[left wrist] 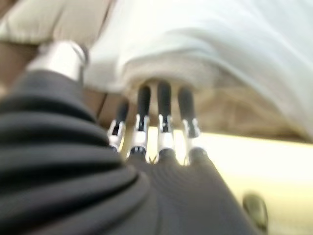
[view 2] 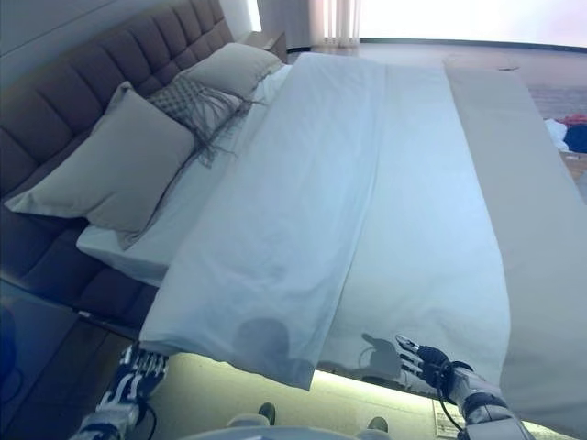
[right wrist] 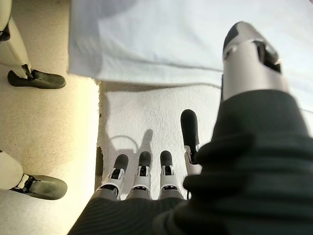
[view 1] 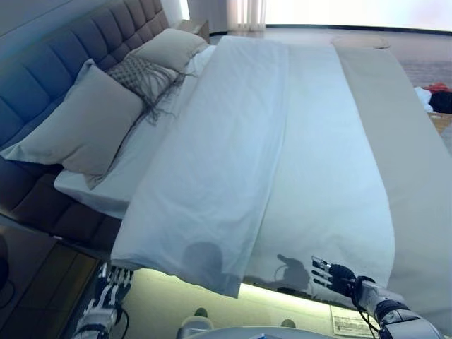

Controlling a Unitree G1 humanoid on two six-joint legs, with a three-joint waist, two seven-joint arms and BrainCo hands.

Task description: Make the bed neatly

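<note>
A white duvet (view 1: 233,162) lies on the bed, with one half folded over as a loose upper layer that hangs off the near edge. Two beige pillows (view 1: 85,127) (view 1: 169,48) and a patterned fringed cushion (view 1: 145,76) lean at the tufted headboard (view 1: 70,42). My left hand (view 1: 109,289) is open, low beside the bed, below the duvet's hanging corner; its wrist view shows straight fingers (left wrist: 161,122) pointing at the duvet's edge (left wrist: 220,39). My right hand (view 1: 335,277) is open at the near edge, its fingers (right wrist: 142,176) straight over a white textured surface (right wrist: 146,117) just short of the duvet's upper layer.
A beige cover (view 1: 409,162) runs along the bed's right side. The white sheet (view 1: 141,155) shows bare between pillows and duvet. A nightstand (view 1: 194,27) stands past the far pillow. Clothes (view 1: 438,99) lie on the floor at the far right.
</note>
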